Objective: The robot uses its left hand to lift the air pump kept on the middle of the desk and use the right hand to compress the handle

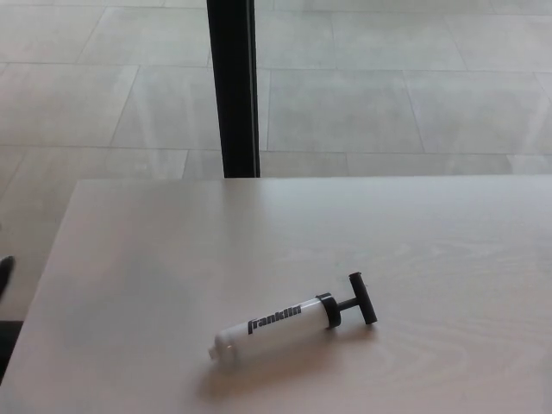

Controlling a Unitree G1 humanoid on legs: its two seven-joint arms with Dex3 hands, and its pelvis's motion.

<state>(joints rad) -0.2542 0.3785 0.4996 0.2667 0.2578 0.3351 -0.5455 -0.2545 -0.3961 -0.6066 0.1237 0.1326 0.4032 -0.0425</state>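
A small white air pump [274, 328] lies on its side on the pale wooden desk [155, 259], a little below the middle of the head view. Its barrel carries black lettering, and its black T-shaped handle [362, 297] points to the upper right, pushed in close to the black collar. Neither of my hands shows in this view.
The desk's far edge runs across at mid-height and its left edge slants down to the lower left. A black vertical post [233, 86] stands beyond the far edge on a tiled floor. Dark shapes [5, 276] sit at the left border beside the desk.
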